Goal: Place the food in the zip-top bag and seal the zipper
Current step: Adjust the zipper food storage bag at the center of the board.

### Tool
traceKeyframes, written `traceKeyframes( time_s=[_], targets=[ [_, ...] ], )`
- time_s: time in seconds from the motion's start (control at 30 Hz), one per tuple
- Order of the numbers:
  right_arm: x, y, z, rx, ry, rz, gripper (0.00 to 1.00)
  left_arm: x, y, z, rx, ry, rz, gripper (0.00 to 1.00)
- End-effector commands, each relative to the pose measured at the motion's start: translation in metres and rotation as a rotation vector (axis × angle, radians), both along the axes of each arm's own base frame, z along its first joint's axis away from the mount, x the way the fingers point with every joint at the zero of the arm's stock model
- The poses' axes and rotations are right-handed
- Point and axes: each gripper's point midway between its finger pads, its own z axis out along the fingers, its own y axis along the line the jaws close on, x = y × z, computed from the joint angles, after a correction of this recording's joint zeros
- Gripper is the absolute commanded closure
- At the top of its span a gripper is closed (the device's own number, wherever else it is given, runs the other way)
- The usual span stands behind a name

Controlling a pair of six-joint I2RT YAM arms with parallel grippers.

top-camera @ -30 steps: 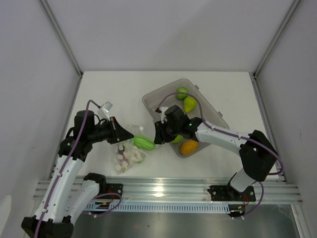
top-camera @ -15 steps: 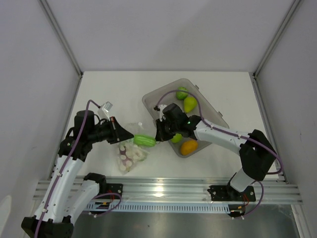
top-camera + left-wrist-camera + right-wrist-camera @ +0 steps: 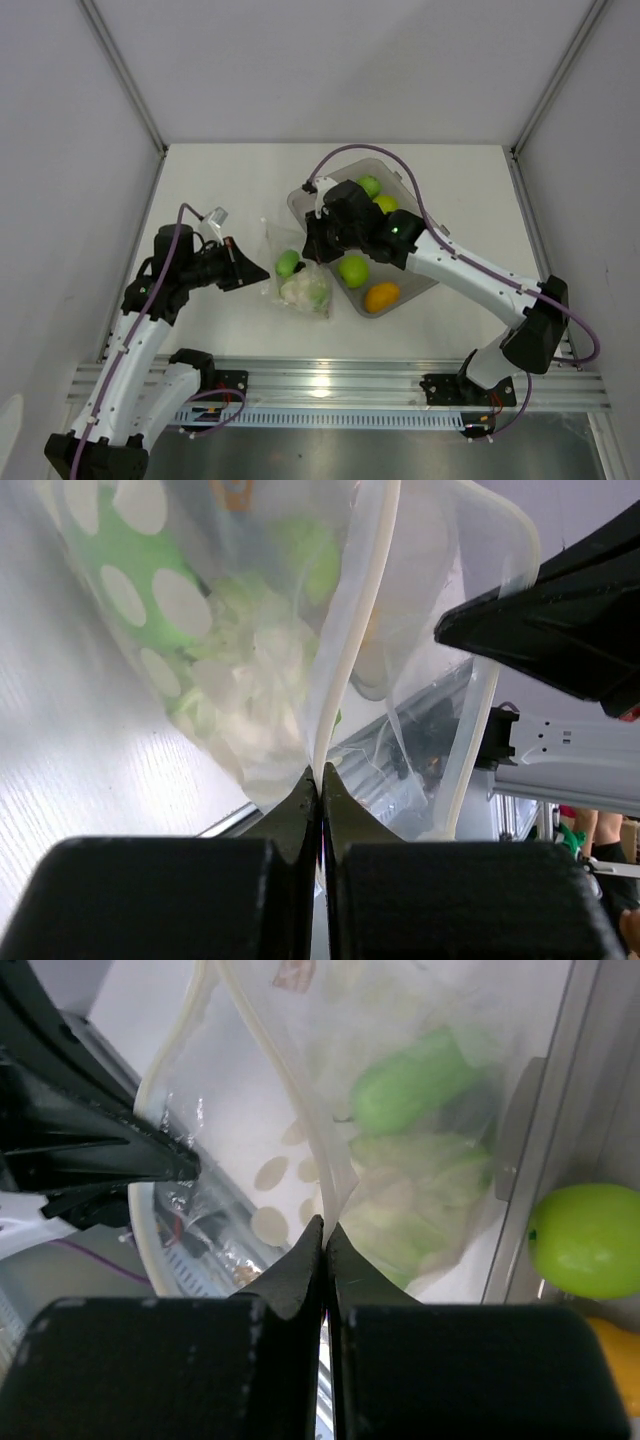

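Left arm: the left claw (image 3: 266,274) is reaching in from the left, its fingers (image 3: 290,820) pressing flat together and pinching the zipper (image 3: 352,630) at the mouth edge of the zip-top bag (image 3: 298,280).
Right arm: the right claw (image 3: 312,243) is leaning over from the bin side, its fingers (image 3: 285,1275) squeezing together on the same mouth edge a little further along the strip.
Bag: it is stretching between the two claws, just beside the left wall of the grey bin (image 3: 408,290) and over the white bench (image 3: 220,180). Whether its bottom is resting on the bench is unclear.
Mouth: it is gaping between the two pinched spots, as both wrist views are showing.
Inside the bag: a green cucumber (image 3: 288,263) is lying toward the far end, and a white cauliflower (image 3: 305,291) is bunching up nearer the robot.
In the bin: a green apple (image 3: 353,270) and an orange citrus (image 3: 381,296) are sitting at the near end. A second apple (image 3: 369,186) and a pear (image 3: 386,204) are lying side by side at the far end.
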Motion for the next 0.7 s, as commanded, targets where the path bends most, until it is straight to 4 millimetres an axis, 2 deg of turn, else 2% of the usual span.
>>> traceKeyframes(
  time_s=[0.0, 0.1, 0.13, 0.17, 0.27, 0.37, 0.47, 0.53, 0.57, 0.67],
  targets=[
    [-0.009, 0.003, -0.002, -0.081, -0.016, -0.011, 1.00, -0.001, -0.006, -0.002, -0.027, 0.001, -0.036, 0.99],
    [-0.013, 0.001, 0.005, -0.037, 0.003, -0.014, 1.00, 0.001, -0.001, 0.009, -0.015, -0.071, 0.003, 0.99],
    [-0.010, -0.002, -0.008, -0.038, 0.024, -0.017, 1.00, 0.003, 0.005, 0.003, 0.020, -0.065, 0.033, 0.99],
    [-0.002, -0.008, -0.014, -0.037, 0.052, -0.037, 1.00, 0.004, 0.006, 0.010, 0.025, -0.076, 0.034, 0.99],
    [-0.007, -0.006, -0.023, -0.031, 0.082, -0.006, 1.00, 0.002, 0.002, 0.014, 0.011, -0.057, 0.004, 0.99],
    [-0.006, -0.001, -0.010, 0.012, 0.055, 0.006, 1.00, 0.004, 0.004, 0.019, 0.011, -0.078, 0.030, 0.99],
    [0.000, 0.003, 0.006, 0.046, 0.035, 0.015, 1.00, 0.004, 0.004, 0.037, -0.013, -0.138, 0.048, 0.99],
    [0.005, 0.002, 0.009, 0.043, 0.025, 0.019, 1.00, 0.006, 0.006, 0.044, -0.010, -0.168, 0.059, 0.99],
    [0.009, 0.002, 0.008, 0.039, 0.026, 0.014, 1.00, 0.006, 0.010, 0.040, 0.012, -0.140, 0.083, 0.99],
    [0.017, 0.005, 0.017, 0.064, 0.022, 0.023, 1.00, 0.009, 0.011, 0.053, 0.006, -0.195, 0.097, 0.99]
  ],
)
